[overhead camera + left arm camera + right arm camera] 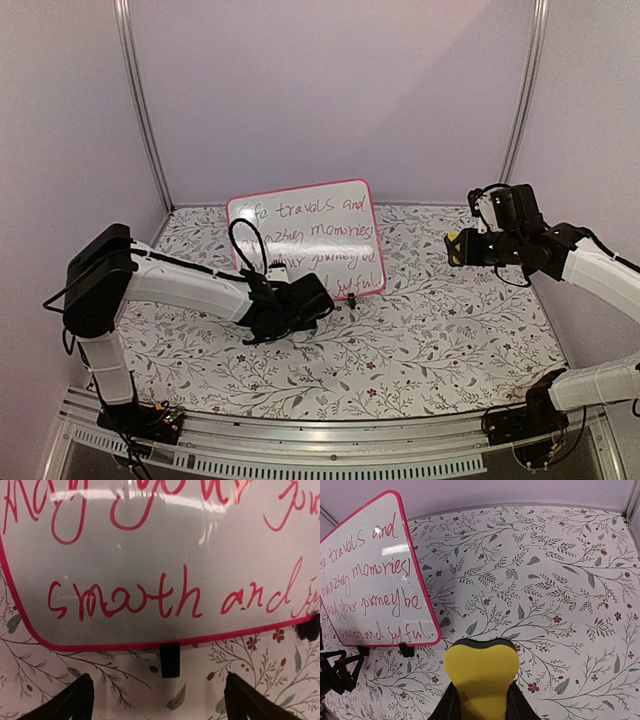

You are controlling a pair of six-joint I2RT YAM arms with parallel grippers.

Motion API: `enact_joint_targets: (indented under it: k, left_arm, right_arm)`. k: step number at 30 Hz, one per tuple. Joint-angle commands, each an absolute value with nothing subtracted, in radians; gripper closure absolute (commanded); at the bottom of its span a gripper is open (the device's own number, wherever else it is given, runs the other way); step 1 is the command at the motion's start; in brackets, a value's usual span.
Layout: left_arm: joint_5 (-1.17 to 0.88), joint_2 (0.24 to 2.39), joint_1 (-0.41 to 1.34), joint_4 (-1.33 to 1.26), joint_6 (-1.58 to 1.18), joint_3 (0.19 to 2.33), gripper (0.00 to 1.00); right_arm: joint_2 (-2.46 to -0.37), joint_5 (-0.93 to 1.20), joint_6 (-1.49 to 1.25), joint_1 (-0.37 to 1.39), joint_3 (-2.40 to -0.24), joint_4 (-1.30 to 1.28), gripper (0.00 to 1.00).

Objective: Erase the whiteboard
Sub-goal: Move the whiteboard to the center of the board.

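Note:
The whiteboard (310,235) with a pink-red frame stands tilted back near the rear middle of the table, covered in red handwriting. My left gripper (325,300) sits low in front of its bottom edge. In the left wrist view the gripper (160,700) is open, its fingers either side of a black clip foot (170,660) under the whiteboard (150,555), apart from it. My right gripper (455,248) hovers at the right, shut on a yellow eraser (480,670). From there the whiteboard (370,580) lies off to the left.
A floral cloth (430,340) covers the table. Lilac walls with metal posts (145,110) close in the back and sides. A black cable (245,240) loops up from the left wrist in front of the whiteboard. A metal rail (330,440) runs along the near edge.

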State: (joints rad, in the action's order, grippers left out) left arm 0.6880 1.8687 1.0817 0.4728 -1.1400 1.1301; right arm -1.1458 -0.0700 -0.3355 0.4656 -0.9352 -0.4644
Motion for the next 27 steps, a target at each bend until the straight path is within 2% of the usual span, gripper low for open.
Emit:
enact_joint_targets:
  k: [1, 5, 13, 23, 27]
  left_arm:
    - [0.706, 1.884, 1.095, 0.515, -1.212, 1.130, 0.12]
    - [0.693, 1.867, 1.090, 0.425, -1.193, 1.083, 0.19]
    - [0.681, 1.901, 1.070, 0.336, -1.166, 1.079, 0.26]
    - [0.697, 1.943, 1.043, 0.290, -1.138, 1.090, 0.51]
    - [0.710, 1.959, 1.042, 0.284, -1.134, 1.099, 0.56]
  right_arm:
    - [-1.121, -0.085, -0.320, 0.472, -0.919, -0.478, 0.78]
    - [-1.109, -0.087, -0.315, 0.471, -0.917, -0.482, 0.78]
    - [-1.103, -0.082, -0.314, 0.471, -0.914, -0.480, 0.77]
    - [-1.101, -0.079, -0.318, 0.472, -0.904, -0.476, 0.77]
    - [-1.104, -0.075, -0.319, 0.471, -0.901, -0.471, 0.77]
